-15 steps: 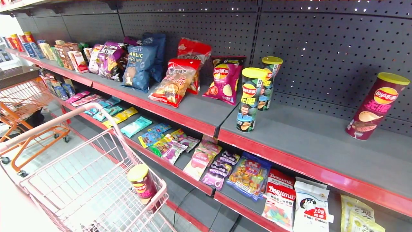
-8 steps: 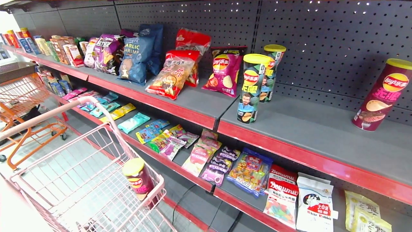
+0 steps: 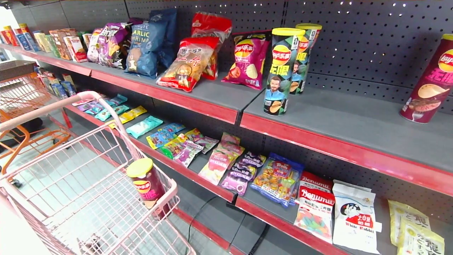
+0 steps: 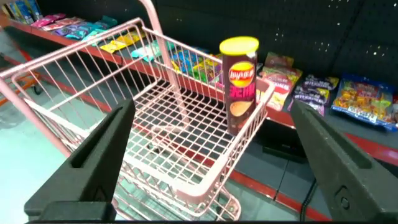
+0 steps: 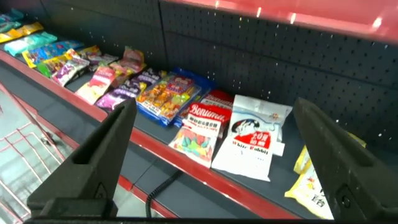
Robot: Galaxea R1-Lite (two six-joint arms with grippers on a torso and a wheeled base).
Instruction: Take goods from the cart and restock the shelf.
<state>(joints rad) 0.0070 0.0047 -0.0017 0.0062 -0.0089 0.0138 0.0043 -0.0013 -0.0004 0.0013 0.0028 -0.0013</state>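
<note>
A maroon chip can with a yellow lid (image 3: 145,182) stands upright in the front corner of the pink wire cart (image 3: 46,110). In the left wrist view the same can (image 4: 240,87) stands upright by the cart's rim (image 4: 186,186). My left gripper (image 4: 210,113) hangs open above the cart, short of the can. My right gripper (image 5: 214,106) is open too, with nothing in it, in front of the lower shelf's snack bags (image 5: 252,140). On the upper shelf (image 3: 354,124) stand two green chip cans (image 3: 281,71) and, far right, a matching maroon can (image 3: 428,88).
Chip bags (image 3: 189,63) and boxes line the upper shelf's left part. Bare grey shelf lies between the green cans and the maroon can. An orange cart (image 3: 21,95) stands behind the pink one. A black cable (image 3: 198,219) runs along the floor under the shelves.
The whole head view has slid upward, so the camera moved down. The can, the cart and the shelf goods have kept their places.
</note>
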